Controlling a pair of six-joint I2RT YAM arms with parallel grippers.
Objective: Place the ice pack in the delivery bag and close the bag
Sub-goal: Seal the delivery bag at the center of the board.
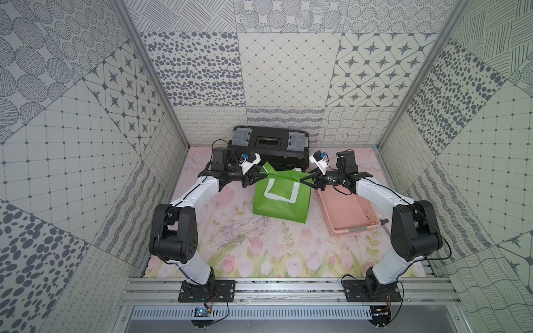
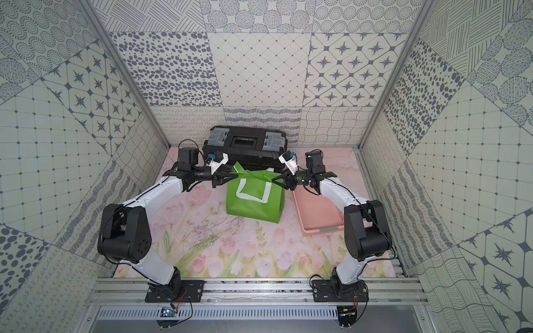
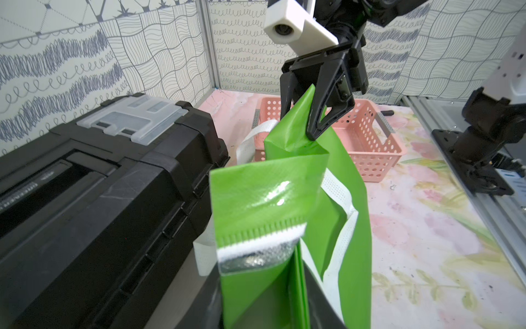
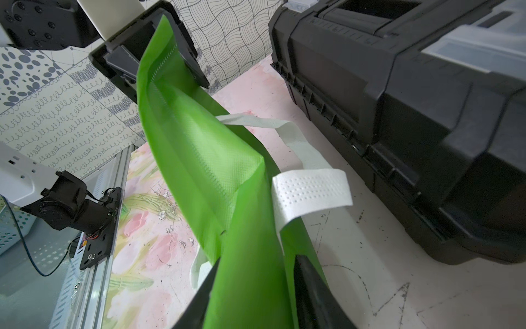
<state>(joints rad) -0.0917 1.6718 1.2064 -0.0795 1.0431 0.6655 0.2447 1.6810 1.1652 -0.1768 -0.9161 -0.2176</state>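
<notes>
Likely for opening, left gripper (image 1: 259, 175) and right gripper (image 1: 302, 180) clamped opposite rim ends of bright green fabric delivery bag (image 1: 281, 204)

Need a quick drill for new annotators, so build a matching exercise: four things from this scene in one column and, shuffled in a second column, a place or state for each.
Column 1
1. delivery bag
2. black toolbox
3. pink basket
4. right gripper

Column 2
A. farthest back, behind the bag
B. pinching a green top corner
C. beside the bag, on the robot's right
D. upright in the middle, held at both top ends

Pairs: 1-D, 2-A, 3-C, 4-B
</notes>
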